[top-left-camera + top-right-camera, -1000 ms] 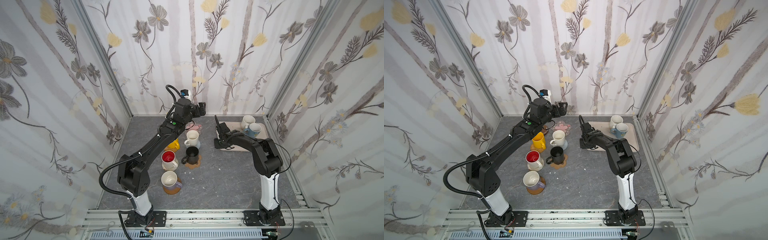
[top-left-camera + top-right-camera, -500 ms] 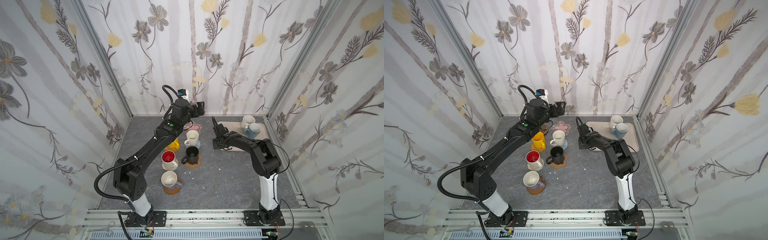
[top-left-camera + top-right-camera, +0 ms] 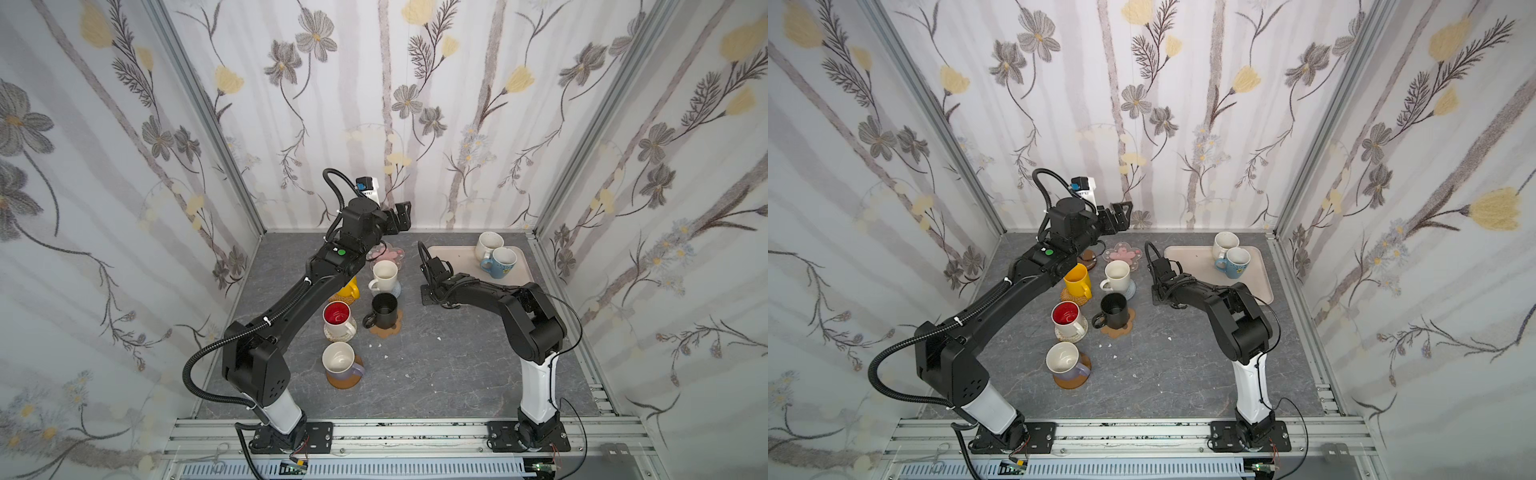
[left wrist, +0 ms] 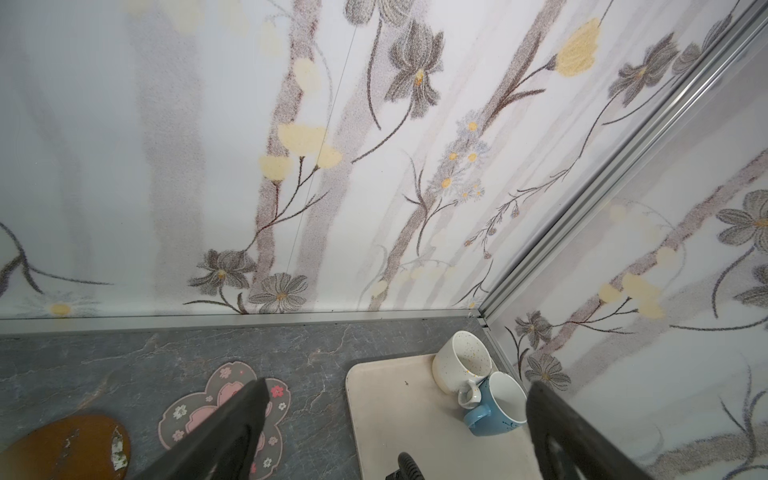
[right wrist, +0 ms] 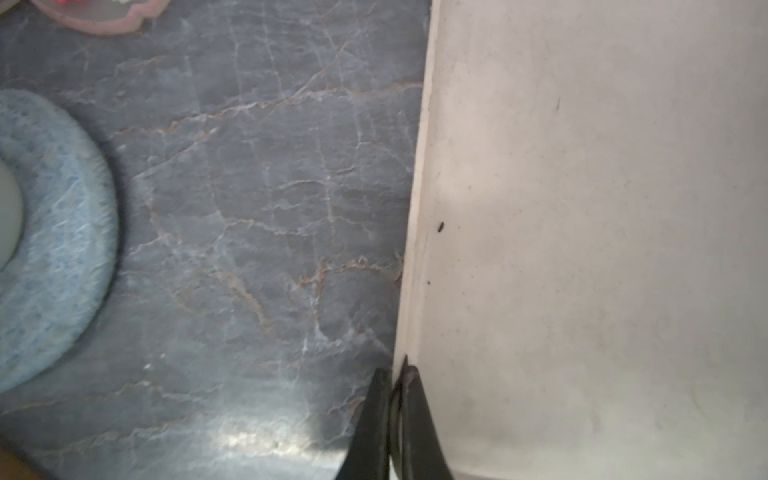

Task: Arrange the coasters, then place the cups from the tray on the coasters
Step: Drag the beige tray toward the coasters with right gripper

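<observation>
The beige tray (image 3: 455, 258) lies at the back right and holds a cream-white cup (image 3: 488, 243) and a light blue cup (image 3: 501, 263). Five cups stand on coasters at centre left: cream (image 3: 384, 274), black (image 3: 384, 309), red-inside white (image 3: 337, 318), lavender (image 3: 341, 362), yellow (image 3: 1077, 280). The pink flower coaster (image 3: 389, 252) and a brown disc coaster (image 4: 62, 446) are bare. My left gripper (image 4: 399, 388) hangs open, high over the back near the pink coaster. My right gripper (image 5: 395, 370) is shut, low, its tips at the tray's left rim (image 5: 419, 232); whether they pinch the rim I cannot tell.
The grey-blue coaster (image 5: 62, 249) under the cream cup lies a short way left of the tray. Flowered walls close in the back and both sides. Small white crumbs (image 3: 379, 344) dot the grey marbled tabletop in front of the cups.
My right gripper's jaws have shut at the tray's left edge. My left arm has risen a little and drawn slightly leftwards, still open.
</observation>
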